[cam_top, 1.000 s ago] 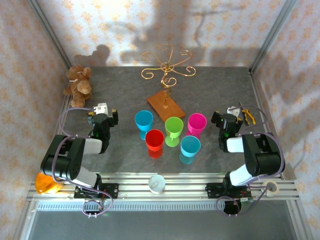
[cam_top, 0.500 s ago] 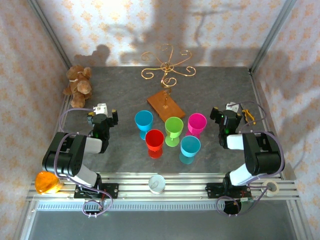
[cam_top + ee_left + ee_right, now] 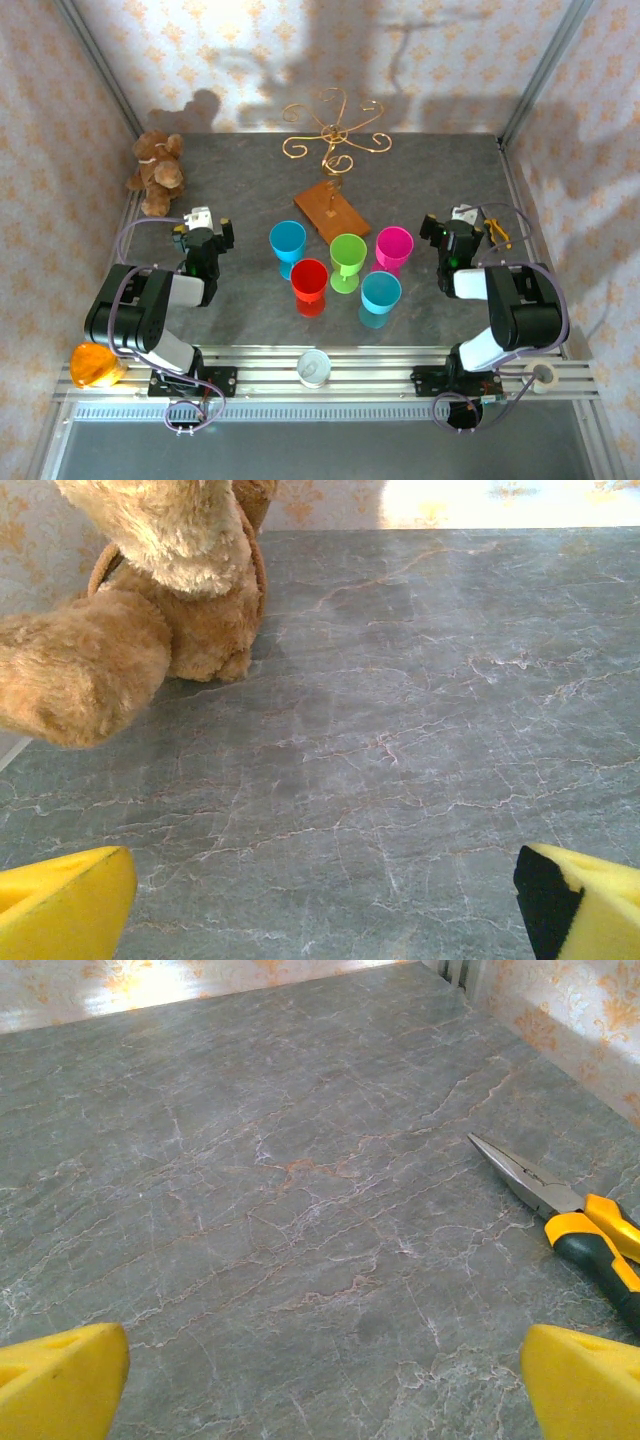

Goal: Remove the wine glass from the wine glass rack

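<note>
A: So, starting left: why does the left gripper (image 3: pixel 207 225) sit so near the bear (image 3: pixel 156 172)?

B: It looks parked to me. Its jaws are spread wide with nothing between them, low over bare table (image 3: pixel 430 180), and the bear is just beyond it at the far left.

A: And the rack (image 3: pixel 335 130)?

B: It's at the far middle, on its base (image 3: pixel 331 209). Its wire arms look bare. Five glasses (image 3: pixel 348 254) stand upright on the table, just near of the base. None hangs, so I judge there is nothing left to unhook.

A: The right gripper (image 3: pixel 450 225)?

B: It's like the left one: jaws spread, empty, near the right edge. The pliers (image 3: pixel 570 1222) lie just right of it, untouched.
</note>
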### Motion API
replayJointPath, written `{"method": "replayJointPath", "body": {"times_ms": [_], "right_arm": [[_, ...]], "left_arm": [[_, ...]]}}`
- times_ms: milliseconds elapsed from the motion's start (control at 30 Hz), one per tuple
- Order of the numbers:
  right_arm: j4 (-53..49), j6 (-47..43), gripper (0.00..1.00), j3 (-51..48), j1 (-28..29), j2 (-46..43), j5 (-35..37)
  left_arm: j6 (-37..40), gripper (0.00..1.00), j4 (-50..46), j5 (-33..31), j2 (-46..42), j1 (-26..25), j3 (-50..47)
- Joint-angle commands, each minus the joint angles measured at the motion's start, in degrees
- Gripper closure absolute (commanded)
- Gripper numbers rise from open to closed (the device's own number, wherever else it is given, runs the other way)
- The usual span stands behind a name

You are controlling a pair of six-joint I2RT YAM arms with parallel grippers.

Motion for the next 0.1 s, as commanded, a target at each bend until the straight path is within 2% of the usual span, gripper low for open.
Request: {"method": "replayJointPath", "body": {"times_ms": [0,67], "right_arm": [[-0.15,-0.7,0.0,0.89,-0.35,0.06,0.24],[0.01,-0.79,0.0,0.73,-0.35,-0.01,0.24]], "left_arm": [[-0.93,0.0,2.29,-1.97,0.24,0.52,0.91],[-0.99,0.0,2.29,-1.94,0.31,0.54,0.91]]}}
